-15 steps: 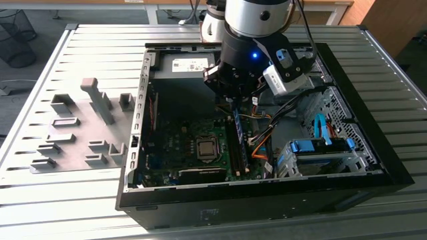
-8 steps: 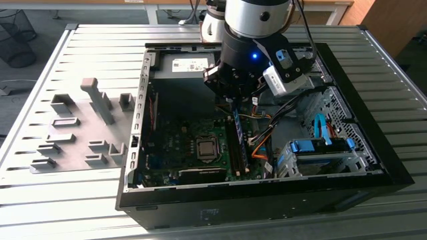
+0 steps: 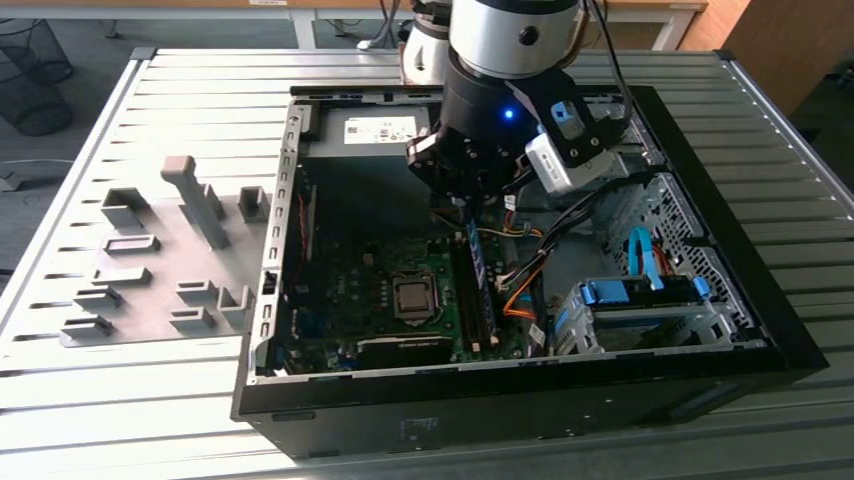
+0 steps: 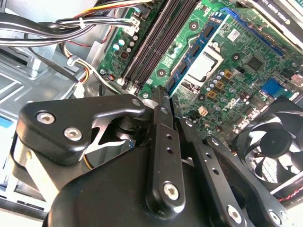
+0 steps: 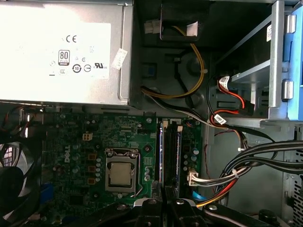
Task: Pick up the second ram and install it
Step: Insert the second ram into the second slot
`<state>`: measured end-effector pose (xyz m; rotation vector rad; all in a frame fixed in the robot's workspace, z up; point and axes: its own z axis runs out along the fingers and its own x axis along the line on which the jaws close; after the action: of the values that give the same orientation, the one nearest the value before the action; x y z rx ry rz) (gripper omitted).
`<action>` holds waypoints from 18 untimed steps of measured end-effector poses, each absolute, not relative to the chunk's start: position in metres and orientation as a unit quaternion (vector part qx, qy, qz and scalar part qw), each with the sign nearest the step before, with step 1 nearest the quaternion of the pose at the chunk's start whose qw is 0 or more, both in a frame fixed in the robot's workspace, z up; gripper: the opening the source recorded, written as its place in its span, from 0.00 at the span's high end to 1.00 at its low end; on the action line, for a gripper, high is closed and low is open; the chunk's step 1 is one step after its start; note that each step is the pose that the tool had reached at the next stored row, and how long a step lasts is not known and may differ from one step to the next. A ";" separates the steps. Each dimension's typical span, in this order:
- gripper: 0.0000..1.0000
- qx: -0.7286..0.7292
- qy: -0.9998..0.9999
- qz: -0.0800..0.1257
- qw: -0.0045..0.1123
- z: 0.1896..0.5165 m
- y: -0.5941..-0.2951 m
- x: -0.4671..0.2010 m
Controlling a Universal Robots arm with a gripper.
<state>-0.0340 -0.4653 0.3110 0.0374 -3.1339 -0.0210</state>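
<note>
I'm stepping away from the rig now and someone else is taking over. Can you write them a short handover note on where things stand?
Tool: lowered inside the open PC case, its tip at the end of the second ram. It is clamped on the stick.
Second ram: blue-green stick held on edge above the memory slots, off the grey fixture on the exterior view's left.
Done: the stick has been picked up and brought to the slots.
Left: lower the stick into its slot and press it home.
</note>
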 end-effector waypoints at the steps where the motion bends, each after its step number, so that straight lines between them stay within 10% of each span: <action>1: 0.86 0.011 -1.000 -0.007 0.004 0.310 -0.465 -0.034; 18: 0.86 0.001 -1.000 -0.007 0.004 0.284 -0.473 -0.033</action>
<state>-0.0330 -0.4728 0.2838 0.0016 -3.1340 -0.0228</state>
